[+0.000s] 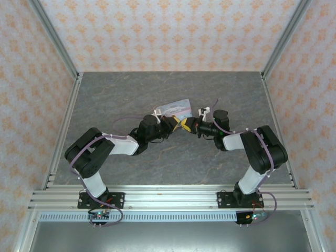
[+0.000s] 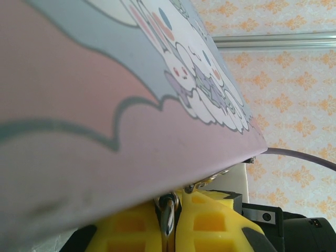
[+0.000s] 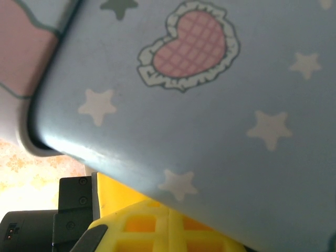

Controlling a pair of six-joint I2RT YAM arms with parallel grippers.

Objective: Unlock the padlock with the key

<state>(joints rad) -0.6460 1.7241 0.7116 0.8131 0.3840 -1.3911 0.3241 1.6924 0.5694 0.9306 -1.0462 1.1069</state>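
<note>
At mid-table by the tin, arms bent inward, left pincer pinching a silvery piece, right pincer pressed together.

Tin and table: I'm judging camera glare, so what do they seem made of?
Tin: probably painted sheet metal, satin finish; a soft highlight runs along its rounded edge. Table: matte grey stone-look surface, perhaps laminate; faint veining, no reflections.
</note>
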